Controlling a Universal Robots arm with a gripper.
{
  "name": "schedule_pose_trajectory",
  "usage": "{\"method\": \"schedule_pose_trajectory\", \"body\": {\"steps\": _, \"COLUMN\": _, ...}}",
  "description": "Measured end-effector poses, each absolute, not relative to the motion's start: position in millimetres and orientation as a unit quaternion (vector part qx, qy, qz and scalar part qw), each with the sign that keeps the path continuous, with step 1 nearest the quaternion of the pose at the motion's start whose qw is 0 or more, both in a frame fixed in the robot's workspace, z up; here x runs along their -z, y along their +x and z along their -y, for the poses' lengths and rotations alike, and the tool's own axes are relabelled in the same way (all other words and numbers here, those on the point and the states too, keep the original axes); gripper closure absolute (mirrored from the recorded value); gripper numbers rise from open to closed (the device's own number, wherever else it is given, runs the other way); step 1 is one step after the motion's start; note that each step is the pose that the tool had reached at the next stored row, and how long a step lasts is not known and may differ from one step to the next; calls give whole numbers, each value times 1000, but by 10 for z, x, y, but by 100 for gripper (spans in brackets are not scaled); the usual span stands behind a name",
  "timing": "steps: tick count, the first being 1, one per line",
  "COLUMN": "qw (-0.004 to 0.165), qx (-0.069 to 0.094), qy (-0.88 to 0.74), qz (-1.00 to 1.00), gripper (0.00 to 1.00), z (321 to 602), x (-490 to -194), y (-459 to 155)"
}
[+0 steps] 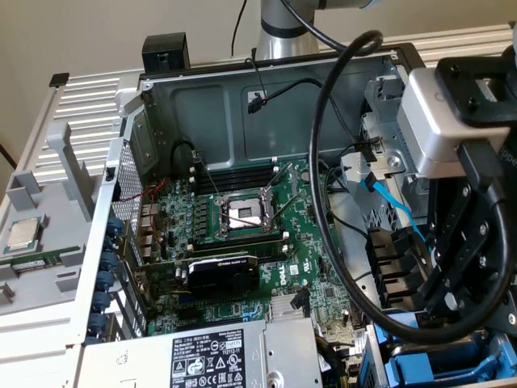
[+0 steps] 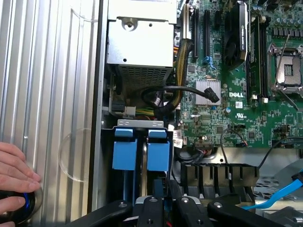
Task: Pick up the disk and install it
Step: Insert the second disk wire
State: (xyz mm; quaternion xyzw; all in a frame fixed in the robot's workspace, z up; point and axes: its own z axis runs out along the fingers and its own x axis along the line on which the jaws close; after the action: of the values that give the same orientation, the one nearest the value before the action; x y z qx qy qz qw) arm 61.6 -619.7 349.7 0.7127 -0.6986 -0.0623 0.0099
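Standing on edge in the drive bay (image 2: 108, 161), the disk (image 2: 142, 156) was seen framed by its blue carrier, judged nearly installed. The gripper (image 2: 163, 208), fingers nearly closed, was poised just beside it. A motherboard (image 2: 236, 109), power supply (image 2: 139, 42) and looping black cable (image 1: 323, 202) crowded nearby; a hand (image 2: 14, 177) rested outside.

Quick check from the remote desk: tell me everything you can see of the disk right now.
Of the disk, the wrist view shows its blue plastic carrier: two blue tabs side by side, with a silver metal edge beyond them. It stands on edge in the dark drive bay at the case's corner, beside the power supply. The gripper sits right over its near end, shut; whether it actually touches the carrier is hidden. No label is visible.
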Motion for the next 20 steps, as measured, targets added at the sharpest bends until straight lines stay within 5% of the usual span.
{"method": "schedule_pose_trajectory", "body": {"steps": 20, "qw": 10, "qx": 63, "qy": 713, "qz": 699, "gripper": 84, "z": 6210, "x": -3474, "y": 638}}
